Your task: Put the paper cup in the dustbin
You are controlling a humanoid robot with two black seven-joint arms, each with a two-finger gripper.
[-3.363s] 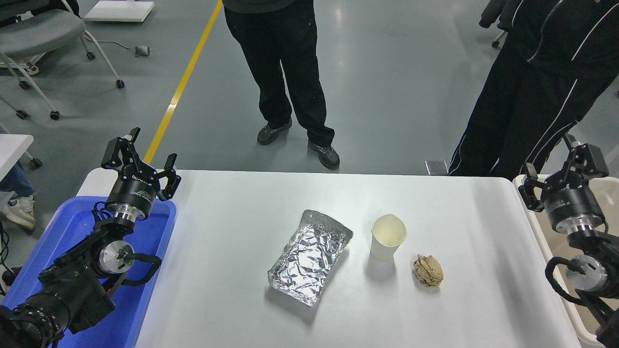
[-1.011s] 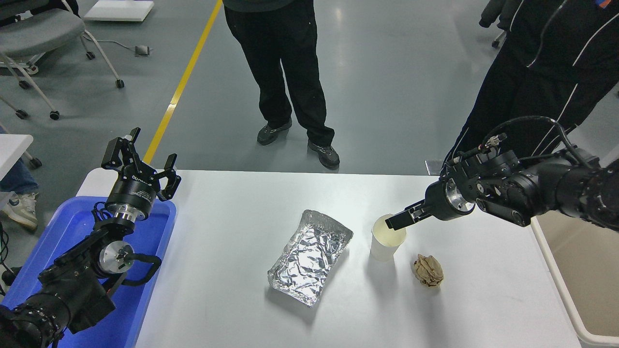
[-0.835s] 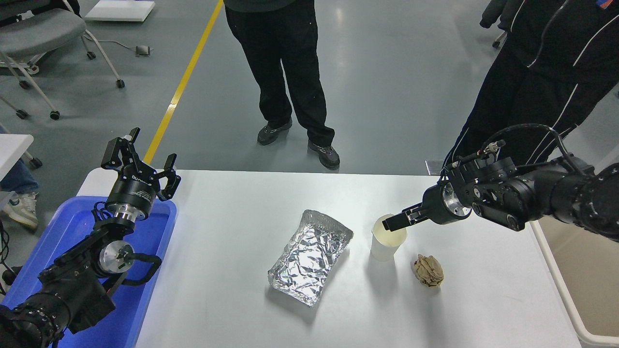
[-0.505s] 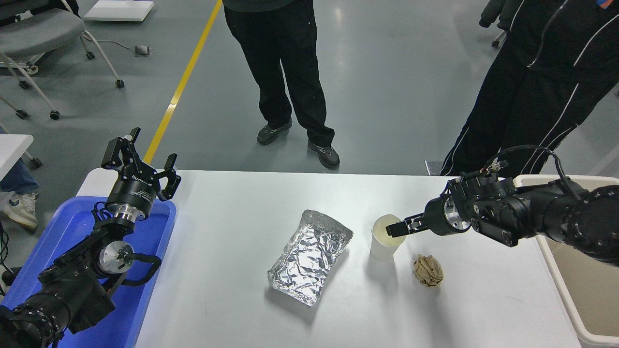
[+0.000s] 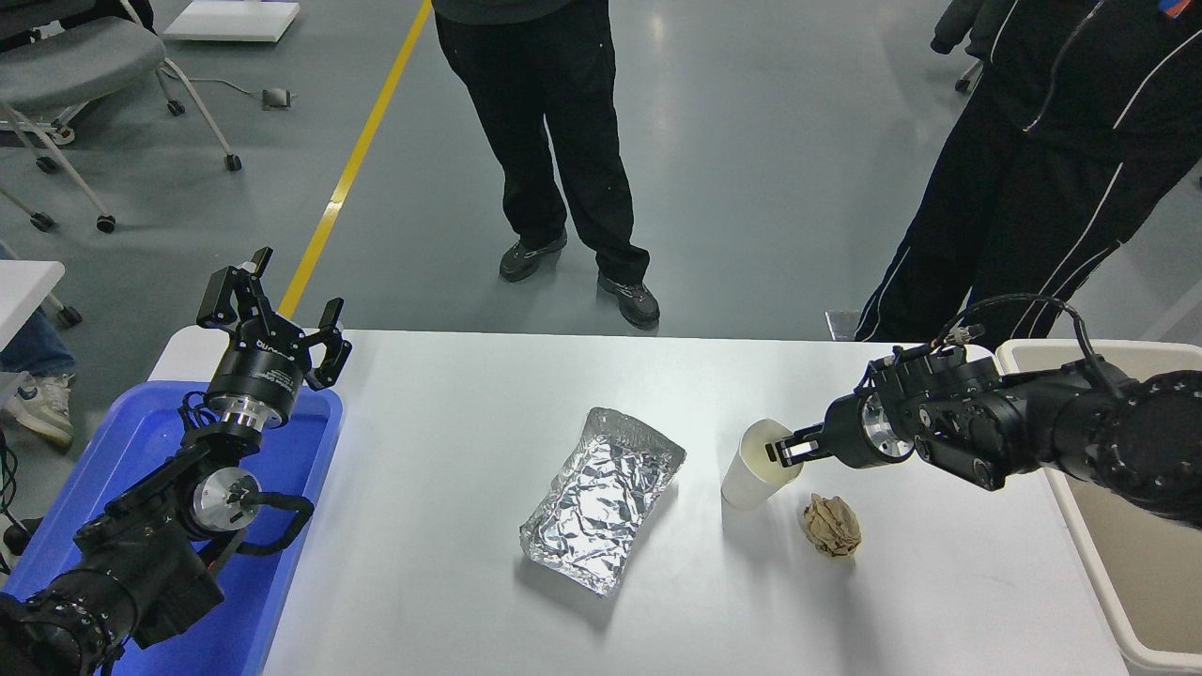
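Paper cup (image 5: 759,464), small, white and tapered with a cream inside, sits near our table's (image 5: 451,582) middle, bare white surface all round but for a crinkled silver foil tray (image 5: 601,498) left and a crumpled brown paper ball (image 5: 832,526) just right. It tilts, mouth leaning right. Our right gripper (image 5: 787,450) pinches its right rim. Beige plastic dustbin (image 5: 1080,554) stands at the right edge. Our left gripper (image 5: 270,313) hangs spread above a blue tray (image 5: 141,441).
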